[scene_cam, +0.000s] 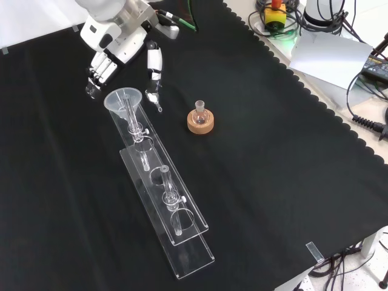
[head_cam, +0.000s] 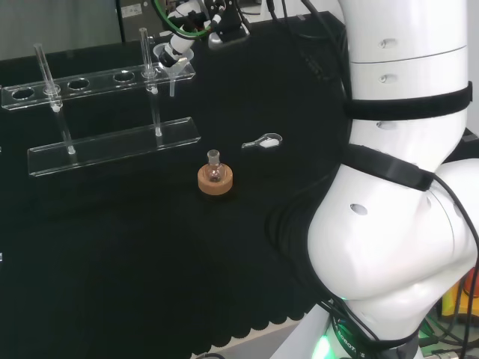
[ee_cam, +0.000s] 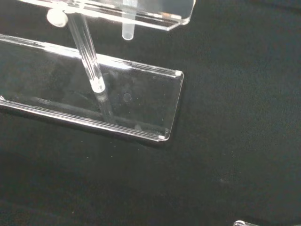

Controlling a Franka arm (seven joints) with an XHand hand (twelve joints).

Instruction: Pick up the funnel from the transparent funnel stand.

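Note:
A clear funnel (head_cam: 168,61) (scene_cam: 123,100) sits in the end hole of the transparent stand's upper shelf (head_cam: 90,81) (scene_cam: 159,176). Its stem (ee_cam: 128,29) hangs down through the shelf above the stand's base plate (ee_cam: 136,101). The black and white hand (head_cam: 181,39) (scene_cam: 116,50) hovers just beyond that end of the stand. In the front view its fingers (scene_cam: 97,71) are to the left of the funnel's rim and its thumb (scene_cam: 154,63) to the right, apart from it. The hand is open and holds nothing.
A small round flask on a cork ring (head_cam: 215,179) (scene_cam: 200,121) stands on the black cloth near the stand. A small clear scoop (head_cam: 263,141) (scene_cam: 156,102) lies close by. The stand's two upright posts (head_cam: 46,71) (head_cam: 147,56) rise above the shelf.

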